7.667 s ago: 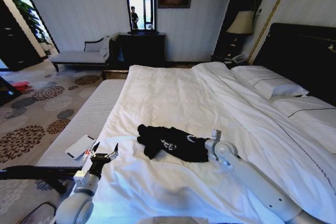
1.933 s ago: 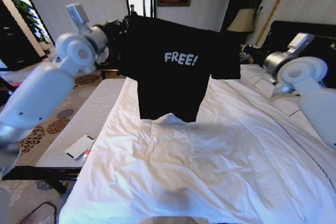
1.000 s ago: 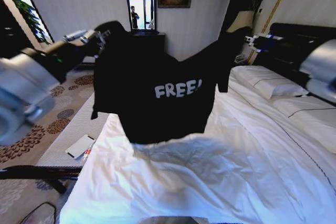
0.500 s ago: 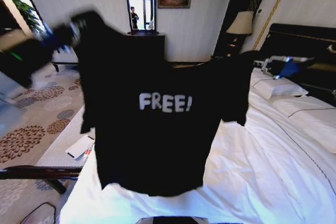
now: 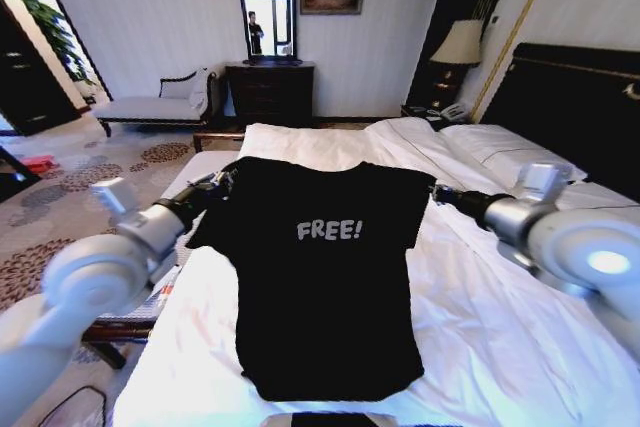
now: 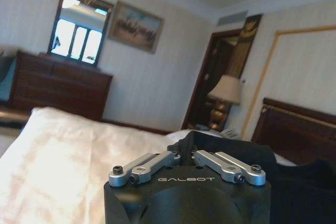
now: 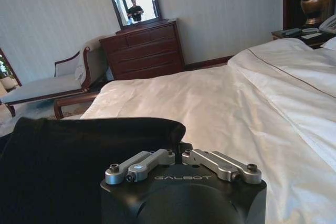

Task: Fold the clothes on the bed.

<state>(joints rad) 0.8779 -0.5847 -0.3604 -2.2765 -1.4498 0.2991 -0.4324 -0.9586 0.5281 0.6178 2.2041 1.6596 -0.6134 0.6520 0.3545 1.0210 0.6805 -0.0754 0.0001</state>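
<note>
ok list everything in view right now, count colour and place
T-shirt: one, black with white FREE! lettering, held up over the bed by both grippers, collar end away from the robot
bed: one, white duvet, dark headboard on the right
pillows: two, white, by the headboard
dresser: one, dark wood, against the far wall under a mirror
chaise bench: one, grey, left of the dresser
lamp: one, cream shade, far right corner
left gripper: black, shut on the shirt's left shoulder
right gripper: black, shut on the shirt's right shoulder
</note>
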